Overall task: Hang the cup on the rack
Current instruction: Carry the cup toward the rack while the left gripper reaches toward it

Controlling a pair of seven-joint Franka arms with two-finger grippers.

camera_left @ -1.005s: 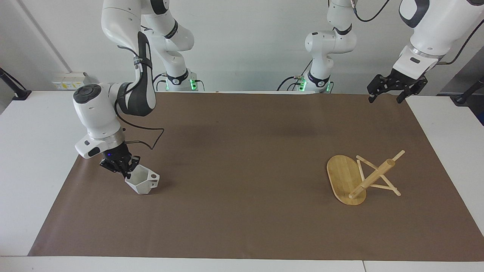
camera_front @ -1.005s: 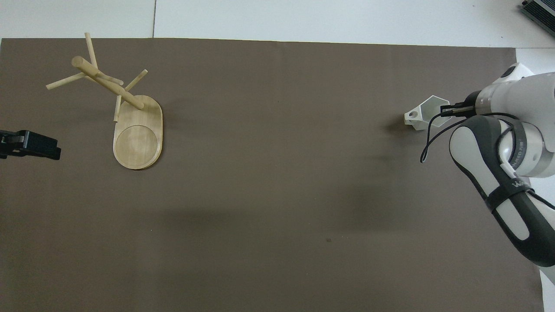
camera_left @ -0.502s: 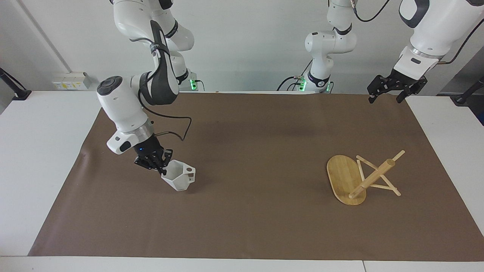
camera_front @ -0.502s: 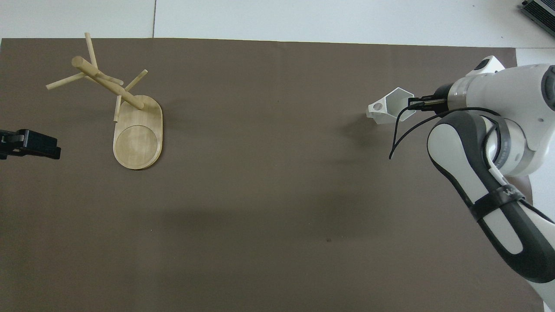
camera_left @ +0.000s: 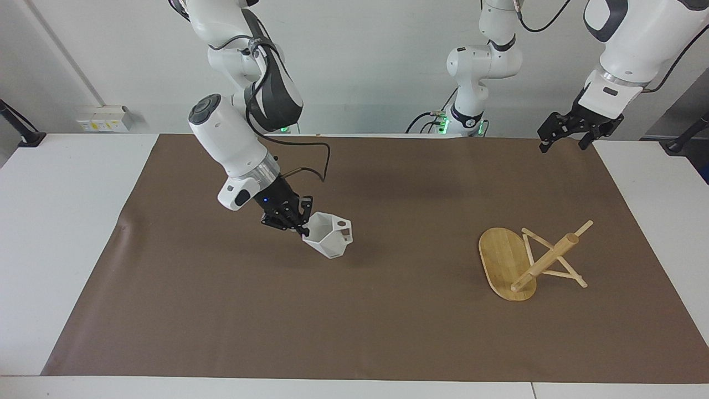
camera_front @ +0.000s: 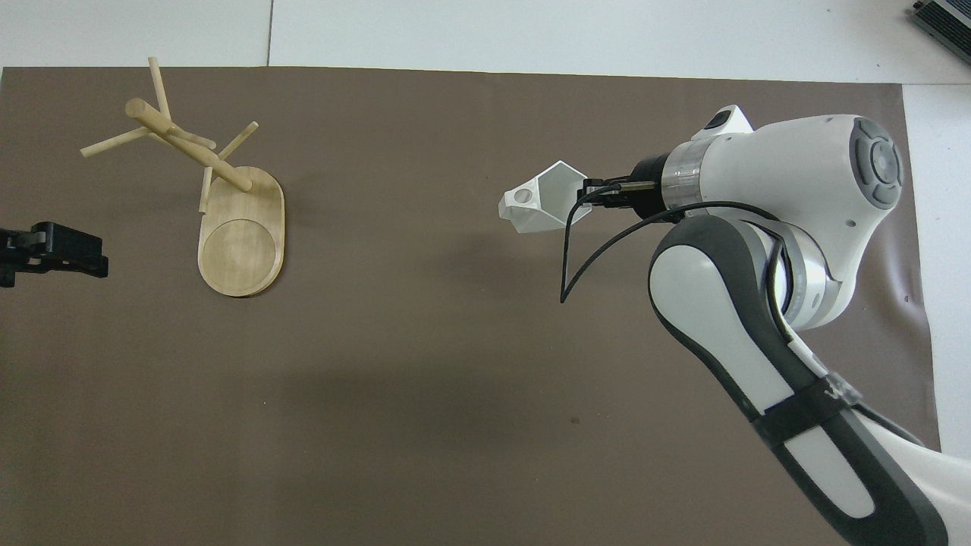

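My right gripper (camera_left: 303, 229) is shut on the rim of the white faceted cup (camera_left: 330, 240), which it holds tilted in the air over the middle of the brown mat (camera_left: 354, 327). The cup (camera_front: 545, 206) has its pierced handle pointing toward the left arm's end. The bamboo rack (camera_left: 529, 260) stands on its oval base toward the left arm's end, and its post and thin pegs (camera_front: 171, 136) are bare. My left gripper (camera_left: 563, 146) hangs open and holds nothing, above the mat's edge at the left arm's end; it (camera_front: 57, 252) waits there.
The mat covers most of the white table (camera_left: 55, 233). A black cable (camera_front: 576, 250) loops down from the right wrist beside the cup. Nothing lies on the mat between the cup and the rack.
The right arm has carried the cup up and along from the right arm's end toward the middle of the mat, closer to the rack. The left gripper has barely shifted.
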